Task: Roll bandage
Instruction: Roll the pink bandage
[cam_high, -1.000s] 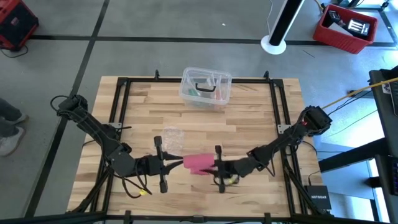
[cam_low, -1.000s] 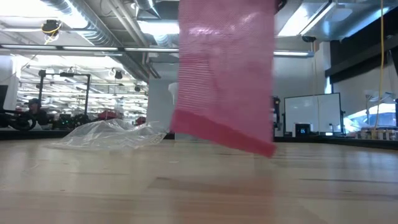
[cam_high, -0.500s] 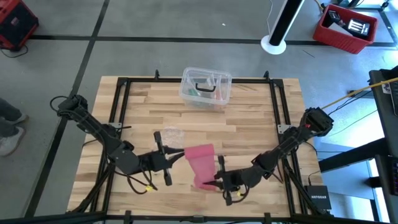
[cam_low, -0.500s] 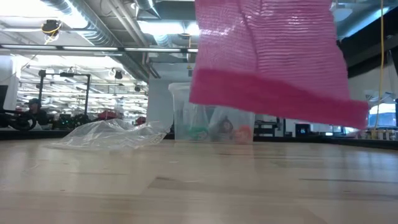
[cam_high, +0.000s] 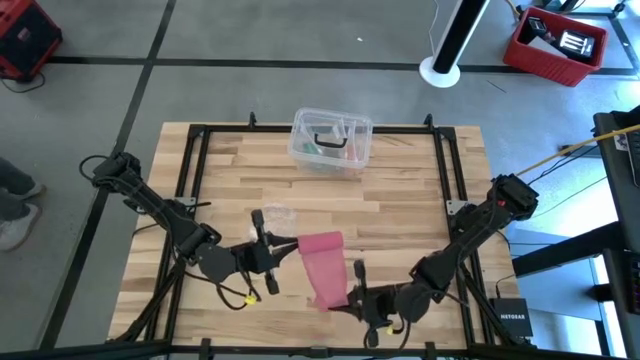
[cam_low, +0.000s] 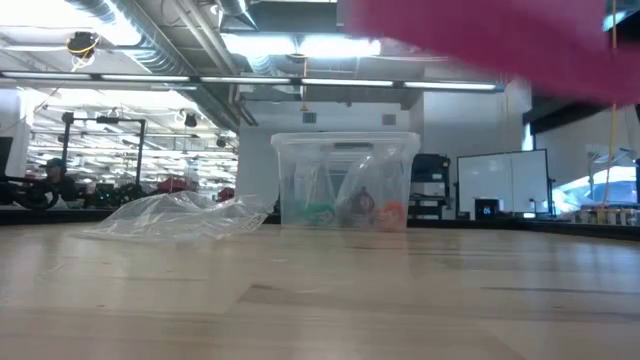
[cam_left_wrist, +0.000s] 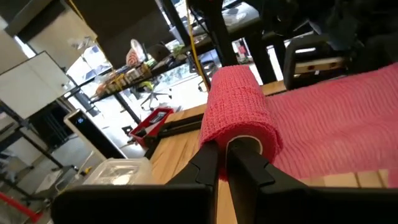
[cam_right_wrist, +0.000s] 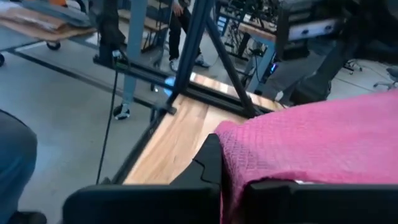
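Pale butcher-block planks make up the table (cam_high: 400, 210), ringed by a black frame on a grey workshop floor. Above its near middle hangs the bandage (cam_high: 322, 265), a pinkish-red fabric band stretched between the 2 grippers and held clear of the wood; in the low view only its lower edge (cam_low: 500, 40) shows, high over the tabletop. Its far-left end is wound into a stubby roll (cam_left_wrist: 239, 115), and the left gripper (cam_high: 282, 247) has its 2 dark fingers (cam_left_wrist: 249, 165) pressed together on that roll's open end. The flat tail runs toward the near edge, where the right gripper (cam_high: 345, 300) pinches it, fingers (cam_right_wrist: 208, 165) closed on the cloth (cam_right_wrist: 311, 149). Just left of the roll, on the wood, lies a crumpled clear plastic wrapper (cam_high: 275, 216), which appears at the left in the low view (cam_low: 180, 215). Well apart, at the far middle of the table, stands a clear plastic box (cam_high: 331, 140) with small items inside (cam_low: 345, 180). Beyond the table's far right, a red bin (cam_high: 555, 45) sits on the floor.
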